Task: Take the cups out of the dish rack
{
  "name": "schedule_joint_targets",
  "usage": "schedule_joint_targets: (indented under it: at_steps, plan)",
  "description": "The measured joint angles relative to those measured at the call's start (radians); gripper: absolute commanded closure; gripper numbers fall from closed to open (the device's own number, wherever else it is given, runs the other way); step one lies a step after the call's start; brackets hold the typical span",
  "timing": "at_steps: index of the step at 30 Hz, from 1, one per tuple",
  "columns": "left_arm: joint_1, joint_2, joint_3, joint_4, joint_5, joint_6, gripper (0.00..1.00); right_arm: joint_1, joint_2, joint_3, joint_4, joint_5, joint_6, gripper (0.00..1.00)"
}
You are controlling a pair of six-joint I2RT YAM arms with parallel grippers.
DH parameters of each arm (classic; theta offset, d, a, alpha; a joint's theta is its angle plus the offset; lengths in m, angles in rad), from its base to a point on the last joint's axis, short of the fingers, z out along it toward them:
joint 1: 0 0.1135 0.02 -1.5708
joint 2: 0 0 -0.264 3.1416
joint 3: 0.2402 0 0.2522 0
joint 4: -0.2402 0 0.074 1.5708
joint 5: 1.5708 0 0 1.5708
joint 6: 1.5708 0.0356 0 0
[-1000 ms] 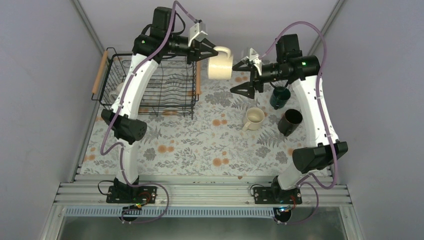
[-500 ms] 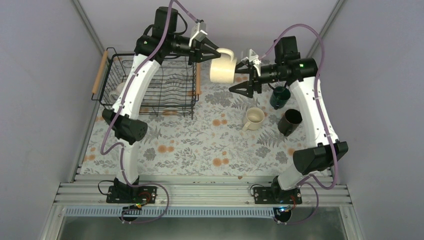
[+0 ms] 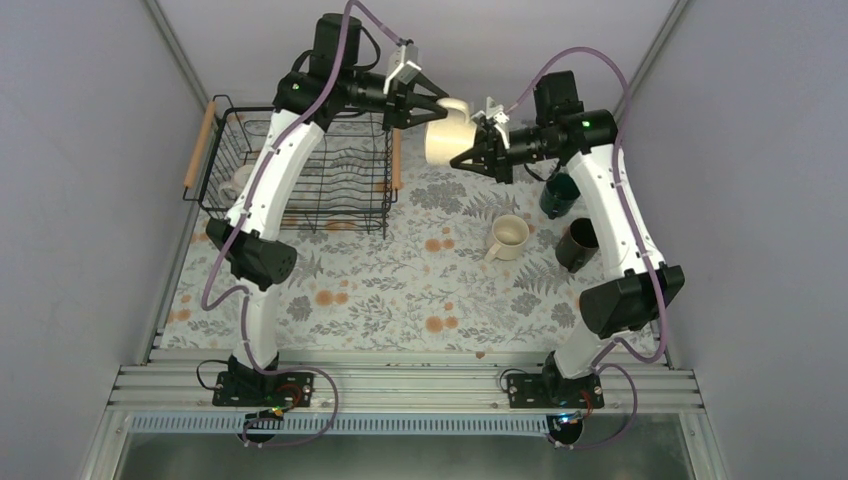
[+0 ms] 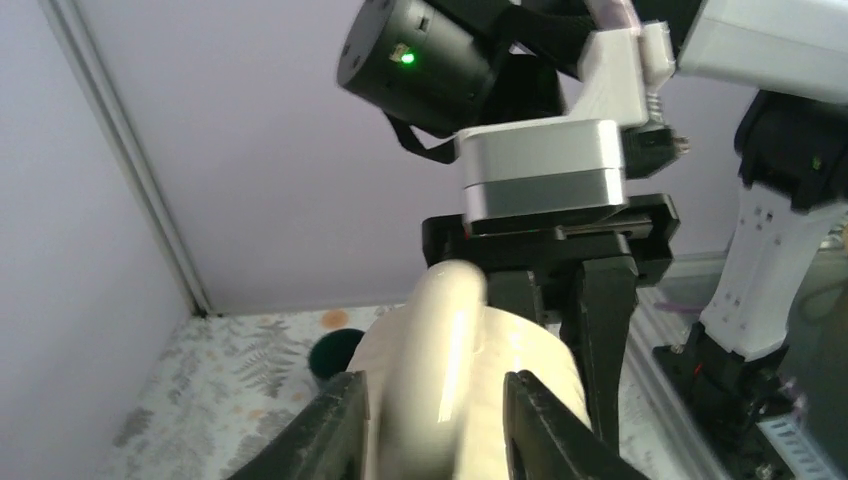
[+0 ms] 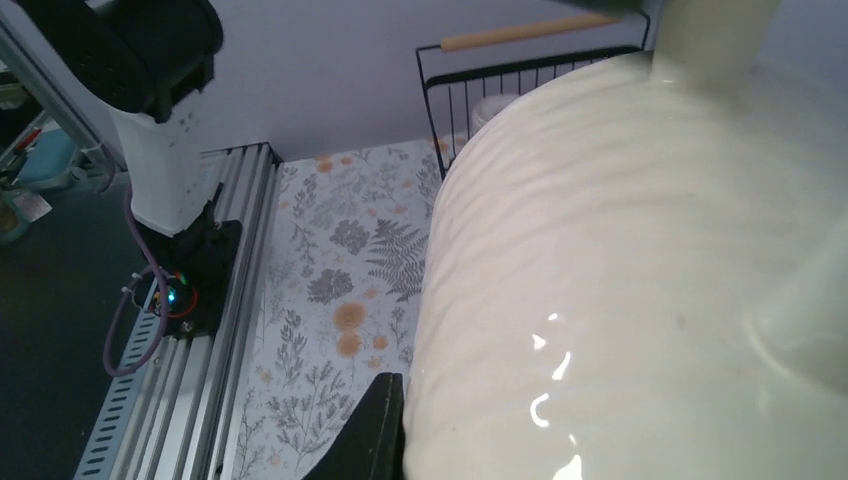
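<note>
The right gripper's (image 3: 468, 158) fingers (image 5: 375, 440) are clenched on the cream mug's (image 3: 445, 140) wall. The left gripper's (image 3: 432, 100) fingers (image 4: 545, 420) flank its handle; whether they pinch it I cannot tell. The mug hangs in mid-air beside the rack (image 3: 340, 190), probably a handover toward the beige mug (image 3: 508, 237).

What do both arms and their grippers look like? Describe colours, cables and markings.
The left arm and right arm have white curved links with black joint housings. A purple cable loops along each. A green light glows near each wrist. The left gripper and right gripper have black angular fingers under a white camera block.
</note>
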Motion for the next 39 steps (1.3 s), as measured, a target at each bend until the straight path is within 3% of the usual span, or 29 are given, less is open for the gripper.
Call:
schedule_joint_targets:
  at_steps: [3,4,11,19,27,33,39]
  plan:
    - [0.001,-0.011,0.0,-0.008,-0.012,0.024,0.03,0.005,0.0,0.0,-0.003,0.05,0.019,0.97]
    - [0.001,-0.018,-0.001,-0.014,-0.019,0.036,0.0,0.005,0.0,0.0,-0.003,0.071,0.026,0.97]
    - [0.076,-0.07,-0.021,-0.156,-0.146,0.191,0.0,0.011,-0.004,0.0,-0.041,0.235,0.035,0.97]
    - [0.275,-0.12,-0.084,-0.383,-0.542,0.484,0.0,0.101,0.008,-0.146,-0.104,0.498,0.034,0.97]
    - [0.338,-0.201,-0.352,-0.483,-0.882,0.703,0.0,0.301,0.101,-0.355,-0.1,0.714,0.049,0.96]
    - [0.482,-0.196,-0.419,-0.494,-1.006,0.798,0.0,0.339,0.176,-0.402,-0.053,0.805,0.06,0.96]
    - [0.65,-0.192,-0.466,-0.492,-1.022,0.889,0.0,0.338,0.192,-0.483,0.02,0.873,0.063,0.96]
